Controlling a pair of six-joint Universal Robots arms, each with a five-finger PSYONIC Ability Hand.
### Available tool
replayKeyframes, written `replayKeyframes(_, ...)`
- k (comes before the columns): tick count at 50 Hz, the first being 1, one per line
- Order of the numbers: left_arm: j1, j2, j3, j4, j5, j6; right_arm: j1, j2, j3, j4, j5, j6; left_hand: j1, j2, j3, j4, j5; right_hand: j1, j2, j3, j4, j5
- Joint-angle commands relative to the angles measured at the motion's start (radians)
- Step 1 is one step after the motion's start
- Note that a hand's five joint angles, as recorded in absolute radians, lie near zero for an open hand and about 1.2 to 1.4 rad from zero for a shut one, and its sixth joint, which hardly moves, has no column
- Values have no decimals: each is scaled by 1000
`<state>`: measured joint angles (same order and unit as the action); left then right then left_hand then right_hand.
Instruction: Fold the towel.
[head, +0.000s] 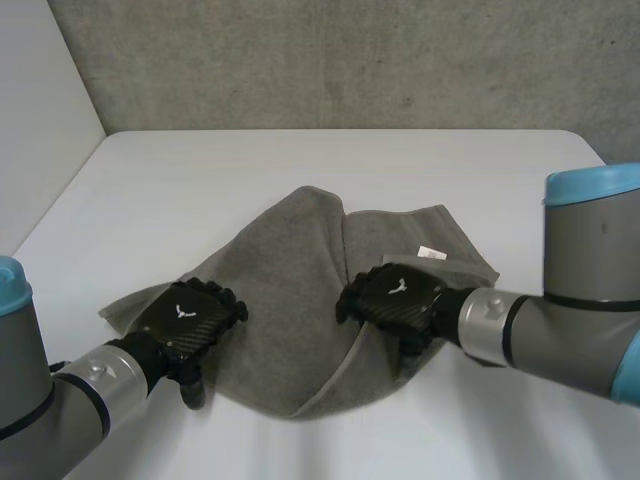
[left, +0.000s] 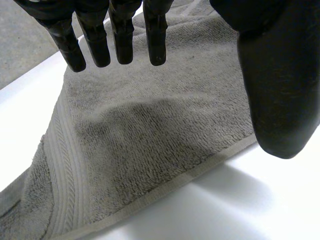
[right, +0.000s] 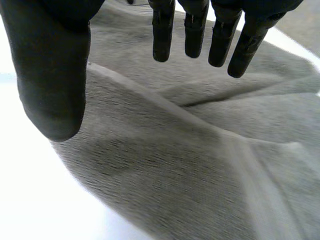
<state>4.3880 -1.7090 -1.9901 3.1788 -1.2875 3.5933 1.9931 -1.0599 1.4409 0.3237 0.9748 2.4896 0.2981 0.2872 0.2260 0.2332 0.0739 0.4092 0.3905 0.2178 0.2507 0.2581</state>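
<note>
A grey towel (head: 290, 290) lies crumpled and partly folded over itself in the middle of the white table (head: 330, 170). My left hand (head: 185, 318) hovers over the towel's near left corner, fingers (left: 120, 40) straight and spread above the cloth (left: 150, 145), holding nothing. My right hand (head: 392, 296) is over the towel's right part, where a fold ridge (right: 200, 125) crosses the cloth. Its fingers (right: 192, 35) and thumb (right: 52, 80) are straight and apart, above the towel, gripping nothing. A small white label (head: 431, 254) shows on the towel just beyond the right hand.
Bare white table surrounds the towel, with wide room at the back and on both sides. A grey wall (head: 330, 60) stands behind the table's far edge. The towel's hemmed edge (left: 165, 187) lies near the table's front.
</note>
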Motion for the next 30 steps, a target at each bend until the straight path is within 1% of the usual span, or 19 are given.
replayKeyframes(1, 1, -35, -6, 41, 0, -1, 58, 47, 6, -2, -2, 0, -73, -62, -51, -59, -23, 192, 210, -43, -76, 168)
replayKeyframes(2, 1, -35, -6, 41, 1, -1, 59, 60, 3, -2, -4, -1, -73, -62, -51, -59, -23, 387, 406, -43, -76, 364)
replayKeyframes(3, -1, -50, -1, 43, 1, -4, 59, 60, 3, -2, -4, -1, -73, -62, -51, -59, -23, 389, 408, -43, -76, 366)
replayKeyframes(5, -4, -66, 5, 46, 1, -8, 59, 67, -10, -8, -4, 14, -70, -59, -51, -59, -20, 912, 931, -43, -76, 888)
replayKeyframes(7, -8, -93, 19, 47, 1, -16, 59, 67, -13, -15, -4, 18, -70, -59, -51, -59, -20, 986, 1005, -43, -76, 963)
replayKeyframes(11, -16, -118, 42, 47, -1, -18, 49, 57, -19, -58, 2, 66, -70, -59, -51, -59, -20, 987, 1006, -43, -76, 964)
replayKeyframes(13, -18, -133, 50, 47, -1, -18, 41, 31, -16, -171, 31, 251, -70, -59, -51, -59, -20, 987, 1006, -43, -76, 964)
replayKeyframes(14, -19, -146, 59, 47, -1, -18, 41, 31, -16, -172, 32, 252, -70, -59, -51, -59, -20, 987, 1006, -43, -76, 964)
replayKeyframes(15, -21, -158, 69, 47, -1, -18, 24, 3, -5, -231, 54, 359, -70, -59, -51, -59, -20, 987, 1006, -43, -76, 964)
replayKeyframes(16, -21, -158, 70, 47, -1, -18, 24, 3, -5, -232, 55, 361, -70, -59, -51, -59, -20, 987, 1006, -43, -76, 964)
replayKeyframes(18, -22, -167, 79, 47, -1, -21, -5, -35, 18, -326, 91, 525, -70, -59, -51, -59, -20, 987, 1006, -43, -76, 964)
replayKeyframes(19, -27, -176, 88, 47, -3, -25, -8, -44, 30, -359, 100, 566, -70, -59, -51, -59, -20, 987, 1006, -43, -76, 964)
replayKeyframes(23, -38, -199, 123, 49, -4, -54, -23, -60, 58, -377, 108, 580, -52, -41, -51, -59, -3, 987, 1006, -43, -76, 964)
replayKeyframes(24, -41, -215, 137, 53, -6, -73, -34, -66, 65, -377, 113, 575, -29, -18, -51, -59, 21, 987, 1006, -43, -76, 964)
replayKeyframes(25, -44, -233, 154, 56, -7, -91, -34, -66, 65, -377, 113, 575, 64, 75, -51, -59, 114, 987, 1006, -43, -76, 964)
replayKeyframes(26, -44, -233, 154, 56, -7, -91, -51, -75, 78, -379, 116, 571, 65, 76, -51, -59, 115, 987, 1006, -43, -76, 964)
replayKeyframes(27, -45, -251, 171, 58, -9, -106, -65, -80, 87, -380, 117, 571, 216, 227, -51, -59, 266, 987, 1006, -43, -76, 964)
replayKeyframes(28, -45, -251, 171, 58, -9, -107, -65, -80, 87, -380, 117, 571, 218, 229, -51, -59, 267, 987, 1006, -43, -76, 964)
replayKeyframes(30, -53, -282, 206, 65, -42, -130, -74, -83, 93, -377, 116, 569, 504, 515, -51, -59, 554, 987, 1006, -43, -76, 964)
